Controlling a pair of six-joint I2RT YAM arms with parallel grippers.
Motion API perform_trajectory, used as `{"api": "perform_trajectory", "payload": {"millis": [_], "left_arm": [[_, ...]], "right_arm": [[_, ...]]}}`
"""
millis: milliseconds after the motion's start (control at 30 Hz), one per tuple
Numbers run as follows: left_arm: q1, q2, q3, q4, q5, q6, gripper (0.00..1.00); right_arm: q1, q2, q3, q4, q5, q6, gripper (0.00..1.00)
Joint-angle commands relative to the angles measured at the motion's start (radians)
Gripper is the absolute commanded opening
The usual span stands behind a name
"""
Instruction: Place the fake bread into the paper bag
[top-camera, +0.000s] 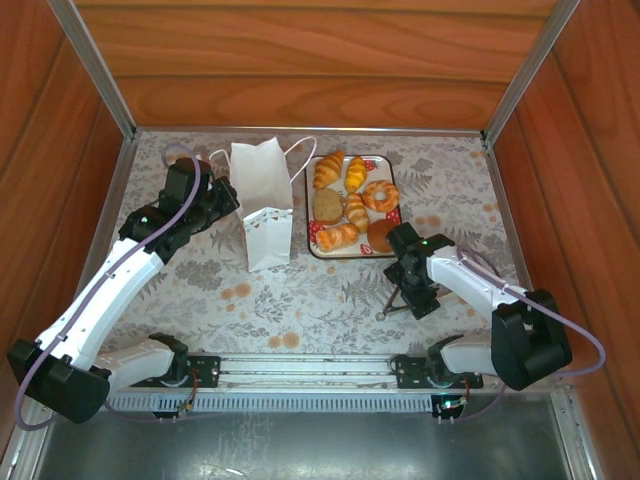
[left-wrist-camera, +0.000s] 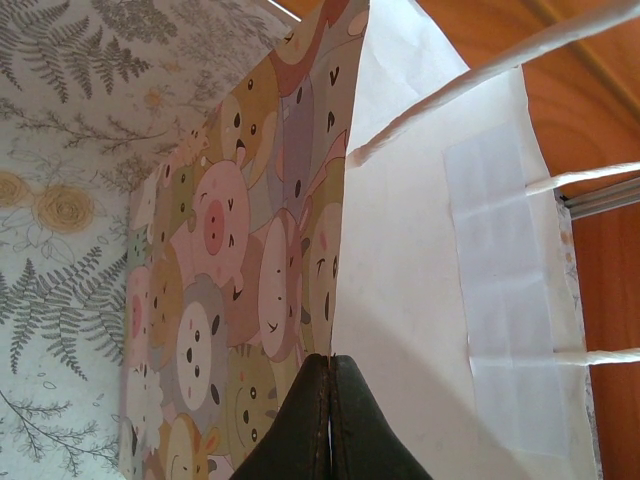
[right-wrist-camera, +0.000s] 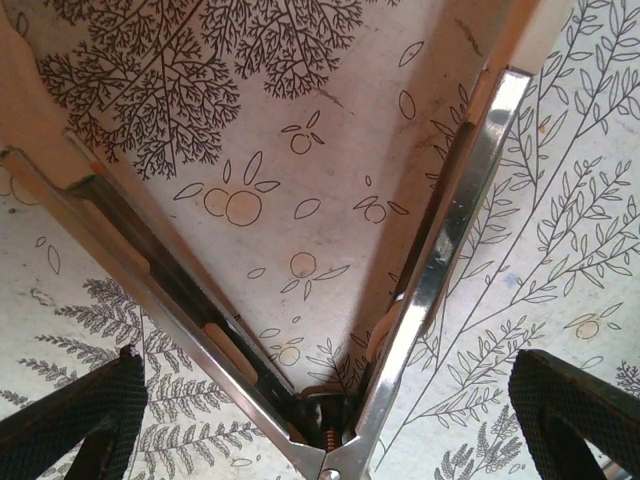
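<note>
My left arm reaches forward, left fingers (left-wrist-camera: 300, 435) pinched together on the edge of the small white paper gift bag (top-camera: 265, 215), upright just to their right. My right arm folds low, right fingers (right-wrist-camera: 70, 420) spread wide astride thin metal tongs (right-wrist-camera: 440, 250) on the fern-printed surface (top-camera: 330, 290). Golden toy pastries (top-camera: 350, 205) lie on a white tray (top-camera: 314, 236) just beyond; bare surface opens to their right.

White paper bag (top-camera: 262, 200) standing upright (cartoon-animal sides), 7 fake bread (top-camera: 356, 210) pieces clustered just right

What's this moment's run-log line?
left gripper: shut on white paper bag | right gripper: open over thin metal tongs | golden toy pastries: on white tray
</note>
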Motion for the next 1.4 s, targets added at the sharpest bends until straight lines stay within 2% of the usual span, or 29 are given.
{"api": "perform_trajectory", "payload": {"millis": [0,533,1033,1367], "left_arm": [[-0.005,-0.014,-0.009,0.012,-0.016,0.013,0.0],[-0.004,0.014,0.009,0.011,-0.009,0.013,0.0],[-0.004,0.026,0.015,0.012,-0.009,0.016,0.0],[-0.005,0.008,0.008,0.012,-0.018,0.017,0.0]], "right_arm": [[0.011,0.002,-0.022,-0.02,0.048,0.054,1.0],[0.002,0.091,-0.03,0.121,0.138,0.004,1.0],[-0.015,0.139,-0.032,0.147,0.112,-0.014,1.0],[-0.016,0.177,-0.094,0.21,0.02,0.048,0.8]]}}
